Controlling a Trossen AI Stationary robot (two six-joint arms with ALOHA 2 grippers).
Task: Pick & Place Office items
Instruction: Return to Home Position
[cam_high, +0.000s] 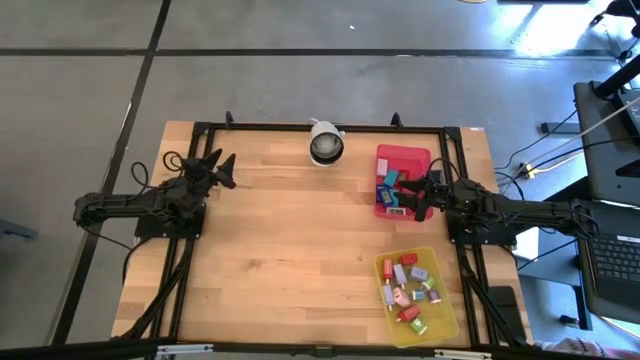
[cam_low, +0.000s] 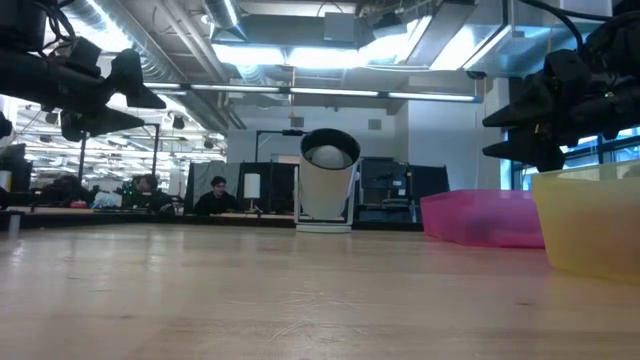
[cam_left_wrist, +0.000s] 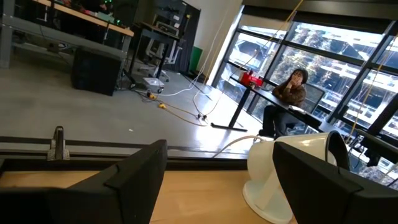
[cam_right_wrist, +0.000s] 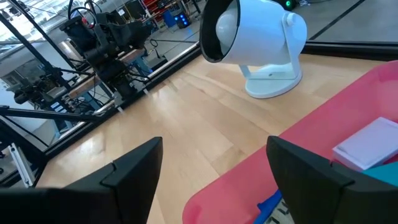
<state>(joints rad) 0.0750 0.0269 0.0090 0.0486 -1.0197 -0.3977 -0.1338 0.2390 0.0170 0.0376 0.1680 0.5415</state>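
The office items are small coloured blocks. Several (cam_high: 410, 285) lie in the yellow tray (cam_high: 450, 312) near the table's near right corner. A few more (cam_high: 389, 186) lie in the red tray (cam_high: 410, 157) at the far right, among them a lilac block (cam_right_wrist: 368, 147) and a blue one (cam_right_wrist: 271, 204). My right gripper (cam_high: 412, 196) hovers open above the red tray's near left part, with nothing between its fingers (cam_right_wrist: 214, 180). My left gripper (cam_high: 225, 170) waits open in the air over the table's left side.
A white round lamp (cam_high: 325, 144) stands at the middle of the far edge, facing the table. The wood between the two arms is bare. In the low view the red tray (cam_low: 480, 216) and yellow tray (cam_low: 590, 228) sit on the right. People sit in the room beyond the table.
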